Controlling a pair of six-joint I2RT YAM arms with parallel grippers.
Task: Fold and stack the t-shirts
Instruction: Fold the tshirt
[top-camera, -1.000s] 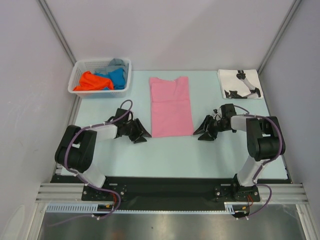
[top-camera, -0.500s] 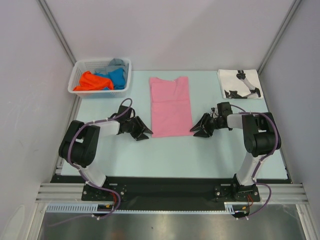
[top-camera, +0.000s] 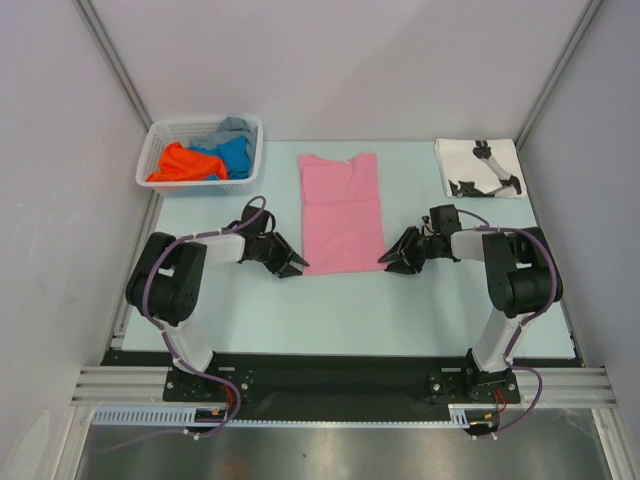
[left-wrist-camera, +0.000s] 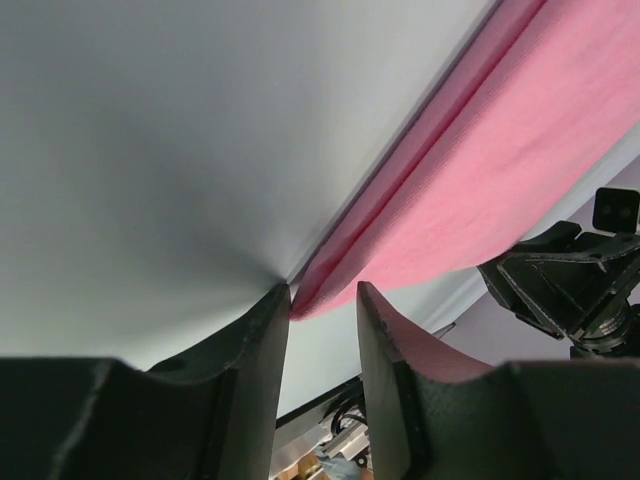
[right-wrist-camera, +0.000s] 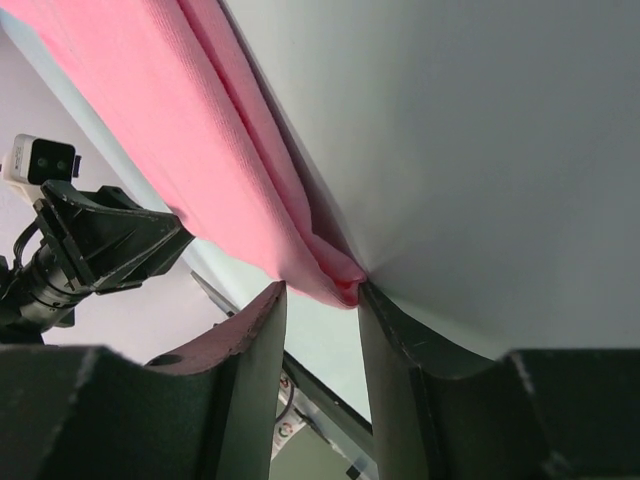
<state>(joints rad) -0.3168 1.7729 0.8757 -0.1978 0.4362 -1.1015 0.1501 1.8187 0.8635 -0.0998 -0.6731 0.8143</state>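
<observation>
The pink t-shirt (top-camera: 343, 212) lies flat in the middle of the table, folded into a long strip. My left gripper (top-camera: 296, 266) is low at its near left corner. In the left wrist view the left gripper (left-wrist-camera: 323, 300) is open, and the corner of the pink t-shirt (left-wrist-camera: 500, 170) sits between the fingers against the left one. My right gripper (top-camera: 387, 260) is at the near right corner. The right wrist view shows the right gripper (right-wrist-camera: 322, 295) open, with the folded edge of the pink t-shirt (right-wrist-camera: 170, 130) between the fingers.
A white lattice basket (top-camera: 165, 135) at the back left holds an orange t-shirt (top-camera: 180, 163), a blue one (top-camera: 235, 155) and a grey one (top-camera: 235, 127). A folded white t-shirt with black print (top-camera: 480, 167) lies at the back right. Walls enclose the table.
Both grippers have slid inward along the table to the pink t-shirt's near corners, and their jaws have narrowed around the cloth edge.
</observation>
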